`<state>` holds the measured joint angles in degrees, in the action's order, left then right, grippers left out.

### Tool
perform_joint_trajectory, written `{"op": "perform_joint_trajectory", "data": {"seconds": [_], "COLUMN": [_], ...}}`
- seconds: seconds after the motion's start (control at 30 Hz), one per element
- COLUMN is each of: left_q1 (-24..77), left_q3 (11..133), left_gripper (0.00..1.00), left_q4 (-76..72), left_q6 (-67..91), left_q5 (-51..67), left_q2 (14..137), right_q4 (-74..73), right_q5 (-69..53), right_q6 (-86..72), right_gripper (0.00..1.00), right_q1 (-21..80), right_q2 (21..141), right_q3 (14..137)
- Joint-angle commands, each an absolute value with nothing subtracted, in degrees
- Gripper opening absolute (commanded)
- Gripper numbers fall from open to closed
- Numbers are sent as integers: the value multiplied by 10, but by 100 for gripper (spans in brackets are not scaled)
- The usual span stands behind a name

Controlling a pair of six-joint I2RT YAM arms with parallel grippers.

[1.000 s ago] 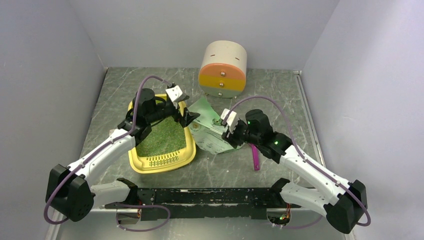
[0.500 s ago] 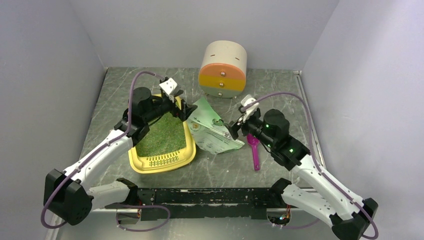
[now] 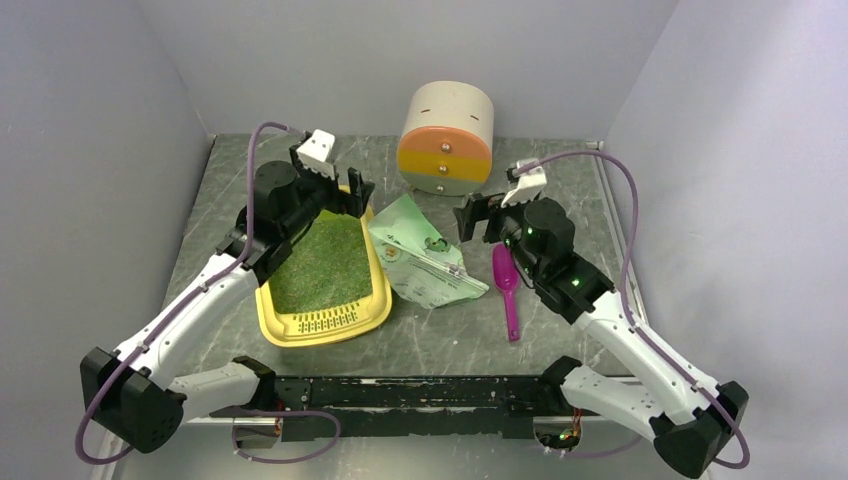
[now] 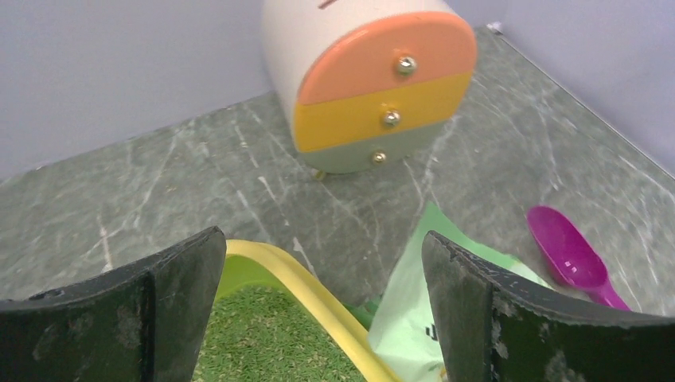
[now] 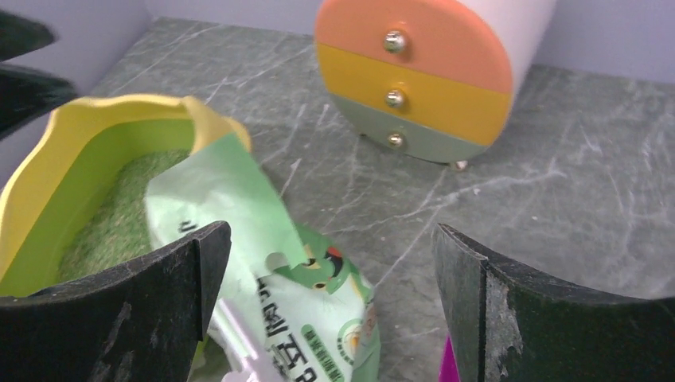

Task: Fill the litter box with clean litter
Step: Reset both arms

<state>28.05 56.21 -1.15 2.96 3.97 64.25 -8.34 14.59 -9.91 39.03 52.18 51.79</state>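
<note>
The right tool (image 5: 330, 239) has just let go. A second ago it was down low against the right edge of the pale green bag (image 3: 425, 265). Now it has lifted clear toward 1 o'clock, its jaws spread wide with nothing between them, looking down past the bag toward the round drawer cabinet (image 3: 448, 137) at the 12 o'clock end of the bench (image 3: 590, 200). The left tool (image 4: 318, 255) has pulled up as well, from over the far end of the litter box (image 3: 272, 318) toward 11 o'clock, and its jaws stand just as far apart and just as empty. The bag is left lying flat in the middle of the bench, its upper corner close against the box's far right corner; I cannot tell whether it rests on the rim. With the right arm out of the way, the magenta scoop (image 3: 508, 290) shows whole at 3 o'clock of the bag, untouched. The litter box sits at about 9 o'clock on the bench, its grille end nearest the arms, and the clean litter (image 3: 325, 262) covers its floor in an even greenish bed up to the grille. To me this looks like the pouring is over and both arms are backing off, so the filling seems done or nearly so.
</note>
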Motion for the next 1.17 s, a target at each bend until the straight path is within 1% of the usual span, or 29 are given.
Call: {"op": "perform_joint_trajectory", "data": {"seconds": [0.0, 0.17, 0.23, 0.3, 0.37, 0.43, 0.53, 0.6, 0.67, 0.77, 0.8, 0.87, 1.0, 1.03, 1.13], "left_q1": [276, 276, 275, 274, 271, 265, 260, 259, 259, 259, 259, 259, 259, 259, 259], "left_q3": [606, 601, 636, 684, 709, 708, 702, 715, 728, 722, 715, 697, 676, 679, 678], "left_gripper": [97, 97, 97, 97, 97, 97, 97, 97, 97, 97, 97, 97, 97, 97, 97], "left_q4": [56, 66, 105, 171, 218, 232, 240, 273, 301, 305, 302, 288, 284, 291, 283], "left_q6": [75, 103, 123, 139, 152, 169, 186, 190, 195, 193, 193, 189, 181, 177, 169], "left_q5": [-58, -112, -138, -155, -174, -192, -210, -221, -235, -231, -227, -215, -198, -196, -186], "left_q2": [651, 657, 682, 710, 721, 708, 674, 666, 663, 650, 644, 633, 618, 616, 607], "right_q4": [-110, -119, -111, -135, -201, -252, -285, -297, -289, -274, -284, -295, -281, -299, -325], "right_q5": [146, 11, -62, -105, -111, -92, -48, -27, -15, -93, -95, -78, -55, -55, -5], "right_q6": [-162, -221, -237, -245, -224, -199, -181, -176, -175, -127, -138, -155, -156, -151, -158], "right_gripper": [100, 100, 100, 100, 100, 100, 100, 100, 100, 100, 100, 100, 100, 100, 100], "right_q1": [316, 123, 54, 11, 2, 2, 2, 3, 5, 6, 7, 16, 18, 18, 18], "right_q2": [540, 569, 582, 608, 644, 665, 673, 674, 666, 663, 671, 677, 653, 660, 673], "right_q3": [550, 563, 566, 591, 647, 695, 738, 761, 771, 783, 798, 811, 789, 799, 813]}}
